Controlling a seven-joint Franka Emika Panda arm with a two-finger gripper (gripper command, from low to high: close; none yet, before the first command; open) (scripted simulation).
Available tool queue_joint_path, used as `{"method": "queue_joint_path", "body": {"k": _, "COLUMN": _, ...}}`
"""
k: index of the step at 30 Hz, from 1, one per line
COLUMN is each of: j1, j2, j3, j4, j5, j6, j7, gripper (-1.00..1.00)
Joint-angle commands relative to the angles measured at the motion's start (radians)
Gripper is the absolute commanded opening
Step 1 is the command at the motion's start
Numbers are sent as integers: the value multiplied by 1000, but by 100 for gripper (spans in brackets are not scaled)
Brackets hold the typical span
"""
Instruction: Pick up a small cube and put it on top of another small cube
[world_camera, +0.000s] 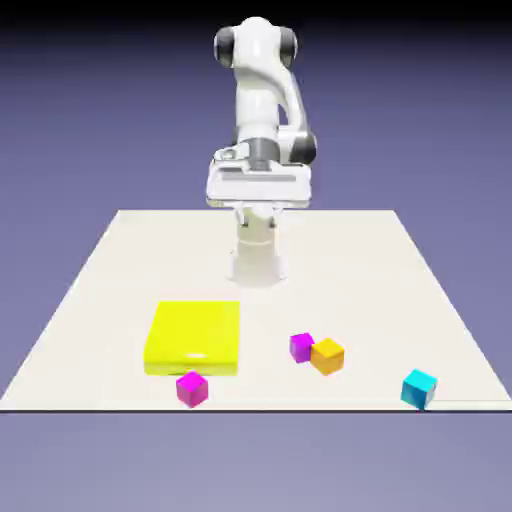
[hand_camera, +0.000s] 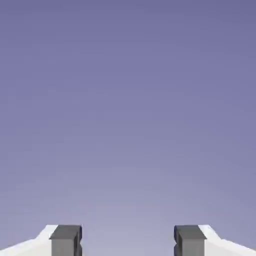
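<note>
Look at the exterior view: the largest thing before you is the pale table (world_camera: 150, 260), and at its far edge you see the white arm (world_camera: 257, 95), standing upright above its base. Behind them is the blue-violet backdrop (world_camera: 420, 120).

Next in size, you have the yellow block (world_camera: 195, 335), large and flat, lying on the exterior view's left part of the table.

Your gripper (hand_camera: 128, 241) is high over the far part of the table, near the column of the arm. Its two fingers are spread, with a wide gap between the tips, and they hold nothing. In the hand view you see only the two fingertips (hand_camera: 66, 241) and the blue-violet background.

The little cubes come last, and they look nearly equal in size. The orange-yellow cube (world_camera: 327, 356) rests on the table, well apart from your gripper: it is lower, nearer to the camera, and more to the exterior view's right. Just beside it, on its exterior view's left side, is one magenta cube (world_camera: 302, 348); whether they touch, I cannot tell. The cyan cube (world_camera: 419, 389) sits at the near edge, toward the exterior view's right corner, also well apart from your gripper. The other magenta cube (world_camera: 192, 389) is in front of the yellow block, near the same edge.
</note>
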Motion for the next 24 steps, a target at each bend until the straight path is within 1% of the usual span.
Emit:
{"method": "queue_joint_path", "body": {"k": 1, "j1": -3, "j2": 36, "j3": 18, "j4": 22, "j5": -11, "j6": -33, "j7": 3, "gripper": 0}}
{"method": "queue_joint_path", "body": {"k": 24, "j1": -64, "j2": 870, "j3": 431, "j4": 517, "j5": -265, "j6": -786, "j7": 69, "gripper": 0}}
